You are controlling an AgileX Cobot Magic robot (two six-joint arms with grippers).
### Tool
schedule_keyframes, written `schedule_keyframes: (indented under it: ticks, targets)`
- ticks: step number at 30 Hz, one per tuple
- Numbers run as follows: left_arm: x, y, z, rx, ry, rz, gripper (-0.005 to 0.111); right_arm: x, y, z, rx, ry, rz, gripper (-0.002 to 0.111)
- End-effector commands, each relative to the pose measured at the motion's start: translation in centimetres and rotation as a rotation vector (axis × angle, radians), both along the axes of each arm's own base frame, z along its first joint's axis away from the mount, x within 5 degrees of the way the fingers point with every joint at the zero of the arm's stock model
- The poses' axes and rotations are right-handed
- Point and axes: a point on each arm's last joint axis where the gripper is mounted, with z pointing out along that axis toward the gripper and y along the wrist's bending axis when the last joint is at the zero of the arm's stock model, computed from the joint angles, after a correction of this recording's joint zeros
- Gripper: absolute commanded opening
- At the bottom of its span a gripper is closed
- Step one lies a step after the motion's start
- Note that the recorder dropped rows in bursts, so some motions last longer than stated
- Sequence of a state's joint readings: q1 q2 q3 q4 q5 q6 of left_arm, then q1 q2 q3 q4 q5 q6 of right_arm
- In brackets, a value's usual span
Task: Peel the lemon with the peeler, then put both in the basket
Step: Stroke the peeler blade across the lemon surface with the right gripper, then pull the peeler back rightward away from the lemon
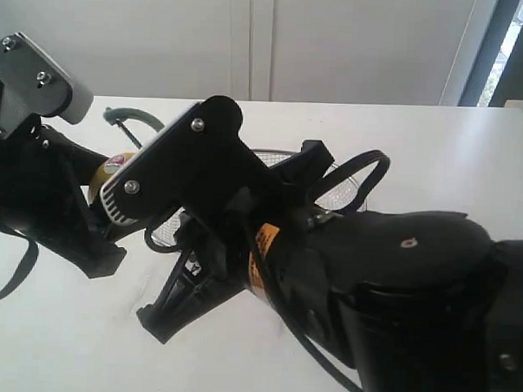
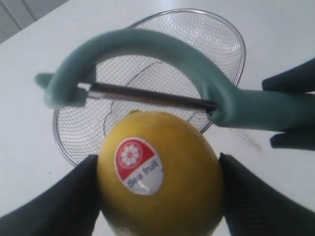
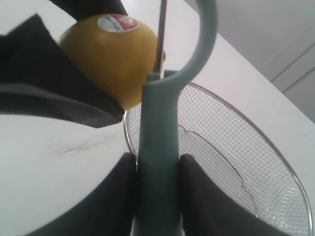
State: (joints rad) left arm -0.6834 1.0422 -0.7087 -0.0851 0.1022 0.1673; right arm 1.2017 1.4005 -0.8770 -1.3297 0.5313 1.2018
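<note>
Exterior view: the small round yellow lemon with a red-and-white sticker [image 1: 109, 174] hung above the white table [image 1: 420, 142], left of the shallow silver wire-mesh basket [image 1: 344, 184]. The slim teal-handled peeler [image 1: 133, 115] arched just beyond it.

Left wrist view: the left gripper [image 2: 157, 196] clamped the lemon from both sides, likely to steady it.

Right wrist view: the right gripper [image 3: 160, 196] was closed on the peeler's handle. The blade met the skin, probably to start peeling; no peel appeared lifted.

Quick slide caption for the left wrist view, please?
Left gripper clamps the stickered lemon with the peeler blade at its top, basket behind.
</note>
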Motion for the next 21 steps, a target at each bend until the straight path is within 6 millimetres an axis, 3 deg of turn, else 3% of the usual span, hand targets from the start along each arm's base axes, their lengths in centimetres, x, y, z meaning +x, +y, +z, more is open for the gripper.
schedule_keyframes:
  ticks: [1, 10, 17, 21]
  targets:
    - [0.1, 0.0, 0.5, -0.020, -0.017, 0.008, 0.000, -0.7, -0.5, 1.3, 0.021, -0.025, -0.042, 0.000]
    - [0.1, 0.0, 0.5, -0.020, -0.017, 0.008, 0.000, -2.0, -2.7, 2.7, -0.017, -0.044, -0.171, 0.000]
    - [0.1, 0.1, 0.6, -0.023, -0.021, 0.008, 0.000, -1.1, -6.3, 3.9, -0.169, -0.177, -0.474, 0.000]
    - [0.1, 0.0, 0.6, -0.024, -0.022, 0.008, 0.000, -0.1, -6.9, 3.2, -0.191, -0.243, -0.475, 0.000]
